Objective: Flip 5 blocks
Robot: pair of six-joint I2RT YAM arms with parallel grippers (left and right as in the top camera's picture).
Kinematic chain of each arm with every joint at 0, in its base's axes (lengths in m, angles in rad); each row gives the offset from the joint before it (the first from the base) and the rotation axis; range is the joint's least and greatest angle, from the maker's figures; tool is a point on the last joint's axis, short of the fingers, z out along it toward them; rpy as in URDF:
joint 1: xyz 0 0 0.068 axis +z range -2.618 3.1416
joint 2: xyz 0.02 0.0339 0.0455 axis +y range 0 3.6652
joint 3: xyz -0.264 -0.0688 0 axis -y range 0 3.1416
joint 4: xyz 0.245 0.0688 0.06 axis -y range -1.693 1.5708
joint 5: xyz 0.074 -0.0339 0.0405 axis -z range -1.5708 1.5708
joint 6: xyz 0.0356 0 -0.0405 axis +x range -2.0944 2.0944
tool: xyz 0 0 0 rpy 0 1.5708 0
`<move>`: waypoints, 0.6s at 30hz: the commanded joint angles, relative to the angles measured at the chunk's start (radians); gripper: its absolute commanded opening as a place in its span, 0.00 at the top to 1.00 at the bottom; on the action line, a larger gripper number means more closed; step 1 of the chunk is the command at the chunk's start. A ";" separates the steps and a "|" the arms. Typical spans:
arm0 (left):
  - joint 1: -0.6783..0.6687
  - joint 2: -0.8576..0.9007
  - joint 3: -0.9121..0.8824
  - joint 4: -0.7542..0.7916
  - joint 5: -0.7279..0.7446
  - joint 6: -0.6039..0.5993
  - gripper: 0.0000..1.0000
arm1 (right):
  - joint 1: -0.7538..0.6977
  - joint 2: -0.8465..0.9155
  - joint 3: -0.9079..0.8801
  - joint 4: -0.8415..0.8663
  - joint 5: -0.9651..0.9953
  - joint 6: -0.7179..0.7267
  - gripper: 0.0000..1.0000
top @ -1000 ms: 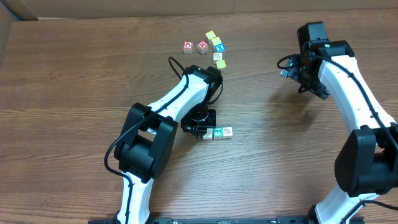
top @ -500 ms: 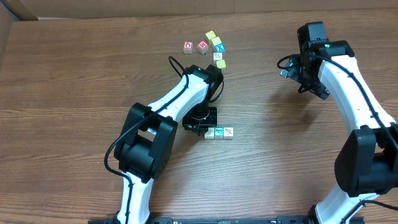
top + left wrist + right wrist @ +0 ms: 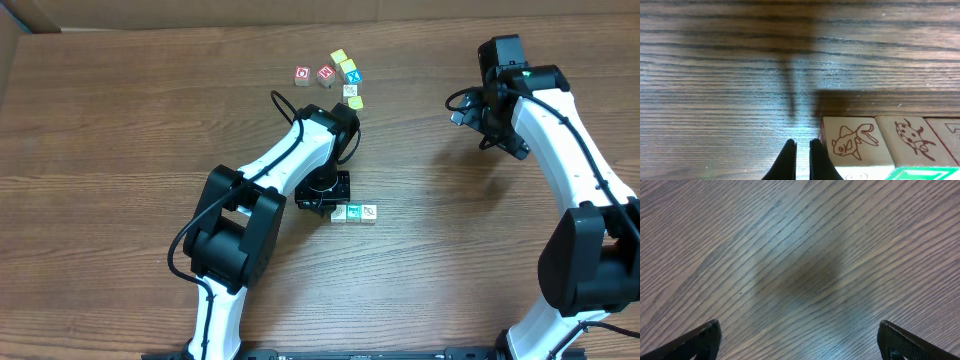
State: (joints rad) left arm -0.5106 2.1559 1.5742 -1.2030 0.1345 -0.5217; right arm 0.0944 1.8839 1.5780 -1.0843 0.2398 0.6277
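Observation:
Three blocks lie in a row (image 3: 353, 212) at mid-table. In the left wrist view they show as a fish-picture block (image 3: 855, 145), a ladybird block (image 3: 910, 141) and a third block (image 3: 946, 131) cut off by the frame edge. My left gripper (image 3: 322, 196) (image 3: 802, 152) is shut on nothing, low over the wood, its right finger right beside the fish block. Several more blocks (image 3: 345, 78) are clustered at the back of the table. My right gripper (image 3: 492, 128) (image 3: 801, 339) stands open over bare wood, far from every block.
The left arm (image 3: 290, 150) stretches between the back cluster and the row. A red-printed pair of blocks (image 3: 314, 74) sits at the cluster's left. A cardboard wall (image 3: 200, 12) runs along the back edge of the wooden table (image 3: 100, 180).
The left gripper and the row of three blocks have shifted slightly to the right. The right arm has not moved.

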 commanded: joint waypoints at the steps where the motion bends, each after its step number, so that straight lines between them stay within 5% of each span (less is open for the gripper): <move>1: 0.012 -0.026 0.005 -0.014 0.014 0.024 0.96 | 0.002 -0.023 0.005 0.006 0.005 0.001 0.00; 14: 0.106 -0.027 0.426 -0.203 0.024 0.120 0.93 | 0.002 -0.023 0.005 0.006 0.005 0.001 0.00; 16: 0.105 -0.027 0.505 -0.206 0.023 0.130 0.82 | 0.002 -0.023 0.005 0.006 0.005 0.000 0.00; 18: 0.103 -0.027 0.568 -0.181 0.023 0.129 0.55 | 0.002 -0.023 0.005 0.006 0.005 0.001 0.00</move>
State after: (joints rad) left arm -0.3992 2.1540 2.0232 -1.4044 0.1444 -0.4297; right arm 0.0940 1.8839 1.5780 -1.0840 0.2398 0.6281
